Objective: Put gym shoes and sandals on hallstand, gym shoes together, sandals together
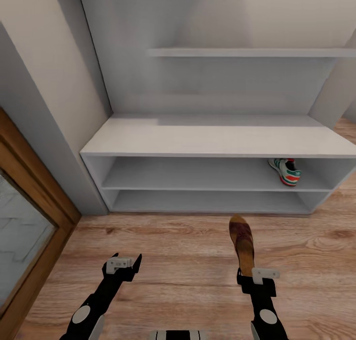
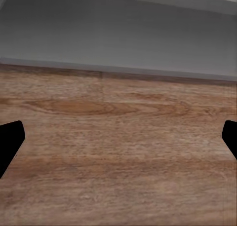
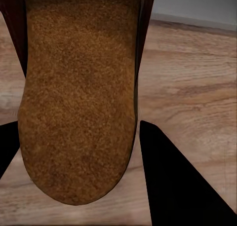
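Door: wooden door frame [image 1: 34, 191] at my far left, cut off by the picture edge, so I can't say much about it.

Left gripper [image 1: 122, 266]: hanging over bare floor [image 1: 163, 261], fingers spread wide with nothing between them. The wrist cam has both fingertips [image 2: 10, 142] out at the edges with plain planks in between. I'd guess it's parked there to stay out of the way.

Shoe rack [image 1: 217, 139]: straight ahead against the wall, flat top bare, two open shelves under it. Right end runs out of frame, so I can't check that part.

Sandal [image 1: 242, 243]: clamped by the heel in my right gripper [image 1: 255, 279], toe pointing at the rack, held off the planks. Heel grip makes sense, toe goes in first. On the wrist cam the tan footbed [image 3: 79, 97] blocks about the left half, with the dark fingers [image 3: 168, 176] on either side.

Sneaker [image 1: 286, 170]: one is sitting on the upper shelf toward the right, only the front half peeks out from under the rack's top.

Missing: I can't spot the other sneaker or the other sandal from here.
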